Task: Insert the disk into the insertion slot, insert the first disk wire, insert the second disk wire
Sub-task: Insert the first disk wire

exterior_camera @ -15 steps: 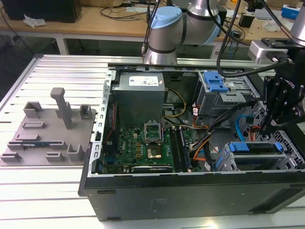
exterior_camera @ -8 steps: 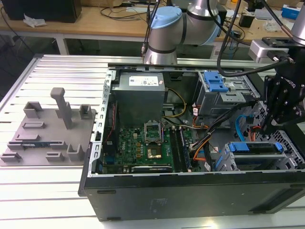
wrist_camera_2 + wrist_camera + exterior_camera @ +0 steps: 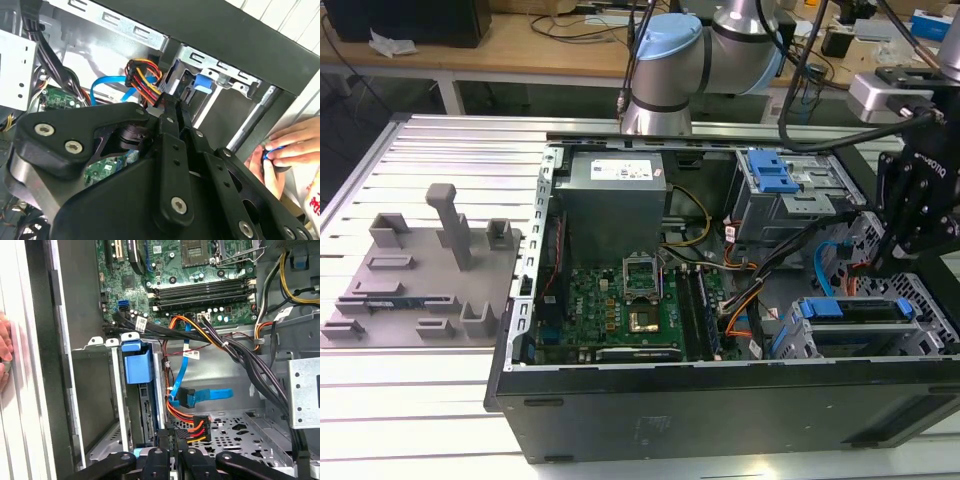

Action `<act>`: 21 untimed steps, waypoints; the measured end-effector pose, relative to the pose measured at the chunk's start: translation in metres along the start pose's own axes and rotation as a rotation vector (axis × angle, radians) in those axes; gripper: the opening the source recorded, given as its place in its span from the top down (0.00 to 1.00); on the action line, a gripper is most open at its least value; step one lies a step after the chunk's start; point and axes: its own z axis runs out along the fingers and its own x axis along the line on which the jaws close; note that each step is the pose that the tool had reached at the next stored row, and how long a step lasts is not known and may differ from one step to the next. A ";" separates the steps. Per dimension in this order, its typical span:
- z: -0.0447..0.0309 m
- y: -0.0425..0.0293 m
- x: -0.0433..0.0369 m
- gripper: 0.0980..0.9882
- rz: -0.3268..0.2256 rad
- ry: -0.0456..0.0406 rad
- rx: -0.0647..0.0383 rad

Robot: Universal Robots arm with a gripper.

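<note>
1. Already the disk [image 3: 860, 322] sat in the insertion slot [image 3: 926, 303], at a corner of the computer case [image 3: 720, 405].
2. The gripper [image 3: 176, 438] looked clenched on the first disk wire [image 3: 196, 424], its plug near the disk's end.
3. Trouble ahead? A tilted plug could have jammed at the port, because the stiff bundle pulled sideways.
4. The blue cable [image 3: 212, 394] lay close and could have snagged, and a person's hands held a small object beyond the case's edge.

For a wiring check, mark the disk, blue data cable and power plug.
disk [image 3: 823, 308], exterior view, blue carrier handle
blue data cable [image 3: 212, 393], first wrist view, flat end
power plug [image 3: 199, 422], first wrist view, black body
</note>
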 end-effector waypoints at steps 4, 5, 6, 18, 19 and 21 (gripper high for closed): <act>0.0003 -0.0007 0.0022 0.93 -0.003 0.0027 -0.024; 0.0008 -0.0012 0.0059 0.93 -0.003 0.0015 -0.024; 0.0012 -0.0016 0.0092 0.93 -0.003 -0.0012 -0.025; 0.0048 -0.0050 0.0188 0.93 -0.004 -0.0097 -0.026; 0.0052 -0.0050 0.0189 0.93 -0.004 -0.0095 -0.026; 0.0055 -0.0049 0.0189 0.93 -0.004 -0.0092 -0.026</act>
